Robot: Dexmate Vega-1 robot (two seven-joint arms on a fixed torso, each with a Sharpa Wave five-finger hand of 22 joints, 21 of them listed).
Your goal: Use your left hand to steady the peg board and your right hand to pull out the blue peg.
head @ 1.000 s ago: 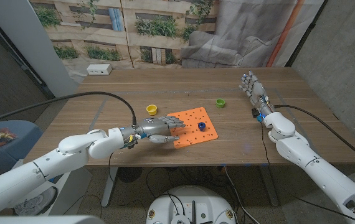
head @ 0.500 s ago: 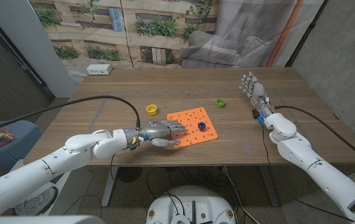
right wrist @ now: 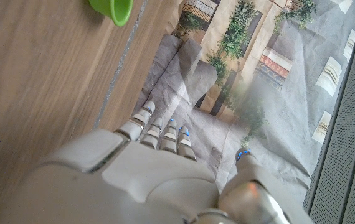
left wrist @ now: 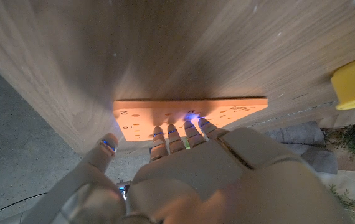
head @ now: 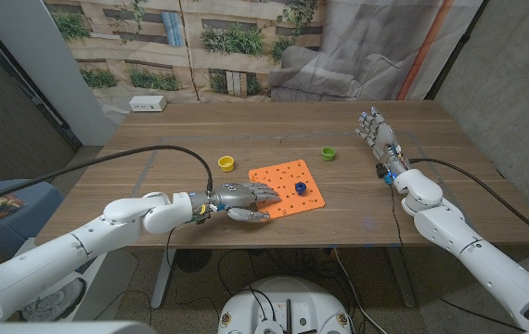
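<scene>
Nearest, my left hand [head: 237, 197] is reaching over the near-left edge of the orange peg board [head: 286, 186], fingers extended and holding nothing; I cannot tell whether it is pressing down yet. Beyond it, the blue peg [head: 300, 187] is sitting upright in the board, not yet pulled. Farthest, well apart at the table's right, my right hand [head: 377, 134] is waiting with fingers spread, empty, so I am judging the steadying barely begun and the pull entirely left.

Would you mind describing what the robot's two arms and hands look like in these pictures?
Both arms have smooth white rounded shells. The left hand and right hand are grey metallic, with jointed fingers carrying small blue marks near the tips, plain in both wrist views. A black cable loops from each forearm over the wooden table.
</scene>
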